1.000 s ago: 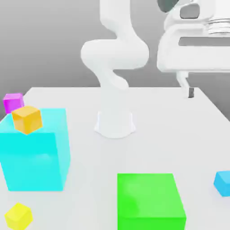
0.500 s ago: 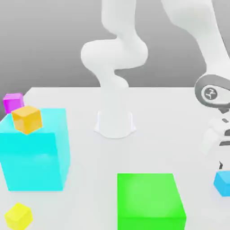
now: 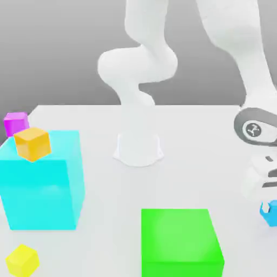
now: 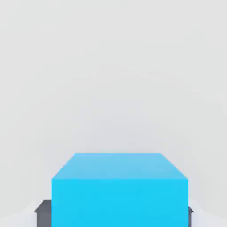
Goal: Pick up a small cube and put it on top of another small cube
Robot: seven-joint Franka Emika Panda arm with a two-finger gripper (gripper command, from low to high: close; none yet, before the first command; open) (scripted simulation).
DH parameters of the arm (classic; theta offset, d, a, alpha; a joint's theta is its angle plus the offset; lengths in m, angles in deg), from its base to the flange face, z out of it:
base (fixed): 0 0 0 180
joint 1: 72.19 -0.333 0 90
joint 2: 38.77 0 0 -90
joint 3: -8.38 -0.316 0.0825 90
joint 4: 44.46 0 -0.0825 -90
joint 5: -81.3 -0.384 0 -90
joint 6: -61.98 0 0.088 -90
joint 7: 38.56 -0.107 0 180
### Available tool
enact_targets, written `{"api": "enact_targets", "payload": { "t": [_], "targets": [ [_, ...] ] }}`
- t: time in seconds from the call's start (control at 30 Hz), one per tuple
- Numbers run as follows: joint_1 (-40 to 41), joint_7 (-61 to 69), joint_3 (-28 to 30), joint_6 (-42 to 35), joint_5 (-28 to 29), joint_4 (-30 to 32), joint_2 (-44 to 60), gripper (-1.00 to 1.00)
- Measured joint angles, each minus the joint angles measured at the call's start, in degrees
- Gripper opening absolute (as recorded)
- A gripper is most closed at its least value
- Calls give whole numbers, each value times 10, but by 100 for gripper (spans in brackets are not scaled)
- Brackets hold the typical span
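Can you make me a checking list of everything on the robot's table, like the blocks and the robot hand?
Surface: white table, flat.
Job's things: small blue cube lifted just off the table at the exterior view's right edge, between the gripper's fingers. Small orange cube sits on the big cyan block. Small purple cube behind that block. Small yellow cube on the table, in front of the cyan block.
Clutter: big green block on the table near the front.
Grippers: gripper is low over the blue cube, a dark finger on each side; it is holding the cube.
Cables: nothing seen.
Surroundings: plain grey backdrop; white arm base on the table.
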Motion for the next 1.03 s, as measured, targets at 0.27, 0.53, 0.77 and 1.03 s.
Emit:
{"api": "enact_targets", "payload": {
  "t": [0.27,0.53,0.77,1.03],
  "targets": [
    [161,71,109,-106,-32,21,-137,-100],
    [331,155,241,-244,-60,35,-300,-100],
    [464,220,387,-367,-73,47,-445,-100],
    [491,234,422,-293,-72,107,-434,100]
  ]
}}
